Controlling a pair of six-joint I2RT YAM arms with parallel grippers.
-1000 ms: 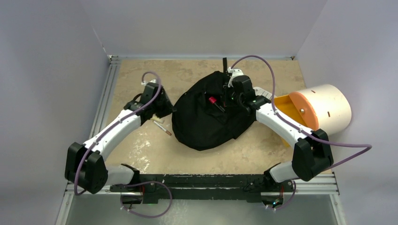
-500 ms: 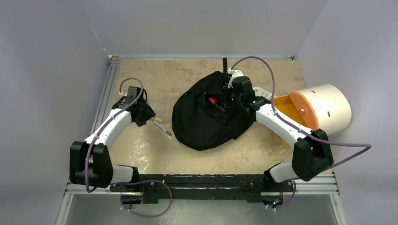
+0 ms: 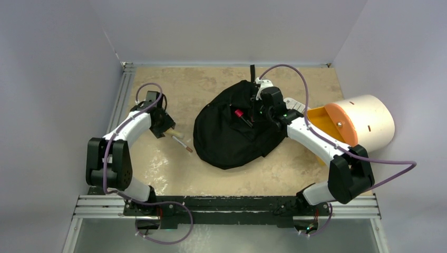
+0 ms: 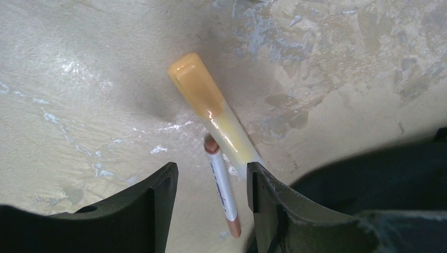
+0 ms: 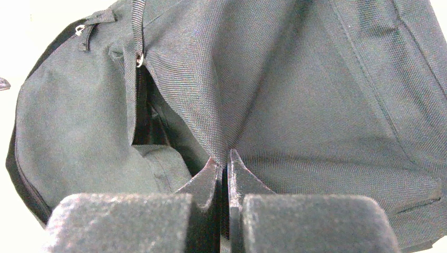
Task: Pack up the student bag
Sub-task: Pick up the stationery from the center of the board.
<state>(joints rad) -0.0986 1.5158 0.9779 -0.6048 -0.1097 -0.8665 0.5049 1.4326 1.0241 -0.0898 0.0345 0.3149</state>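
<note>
The student bag lies slumped in the middle of the table, its opening up. A red-capped marker sits in that opening. My right gripper is shut on a fold of the bag's black fabric, the fingertips pinching it. My left gripper hangs open to the left of the bag, low over the table. A white pen with brown ends lies between its fingers, untouched. A yellow highlighter with an orange cap lies just beyond, beside the right fingertip.
A cream-and-orange cylinder lies on its side at the right edge, beside my right arm. An aluminium rail runs along the left side next to the wall. Grey walls close in the table on three sides.
My left gripper has drawn back from the bag's left side towards the left and opened wider over the pens. The right gripper and bag have not moved.
</note>
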